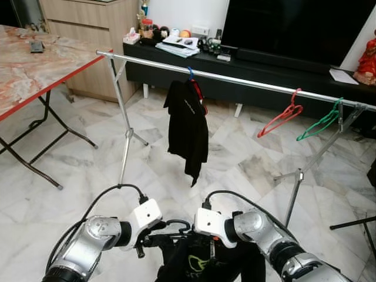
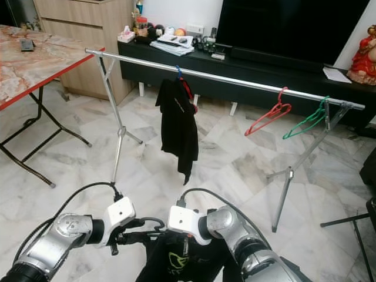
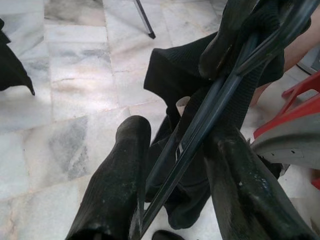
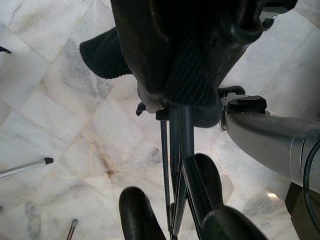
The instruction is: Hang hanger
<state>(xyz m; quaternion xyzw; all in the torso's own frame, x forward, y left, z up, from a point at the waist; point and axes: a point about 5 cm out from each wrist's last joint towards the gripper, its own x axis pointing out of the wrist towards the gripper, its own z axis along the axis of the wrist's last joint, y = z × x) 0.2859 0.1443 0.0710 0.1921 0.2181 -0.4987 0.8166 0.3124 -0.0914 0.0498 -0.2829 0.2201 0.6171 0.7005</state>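
Left gripper (image 3: 170, 165) and right gripper (image 4: 172, 210) both clamping a black hanger (image 3: 210, 120) carrying a dark garment (image 1: 205, 261), clothes rail (image 1: 247, 77) standing well beyond both grippers

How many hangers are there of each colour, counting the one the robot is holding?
Blue hanger, under the black shirt on the rail: 1
Red hanger, bare on the rail: 1
Green hanger, bare on the rail: 1
Dark hanger, with a black garment, held by the left hand and right hand: 1
Total: 4 hangers
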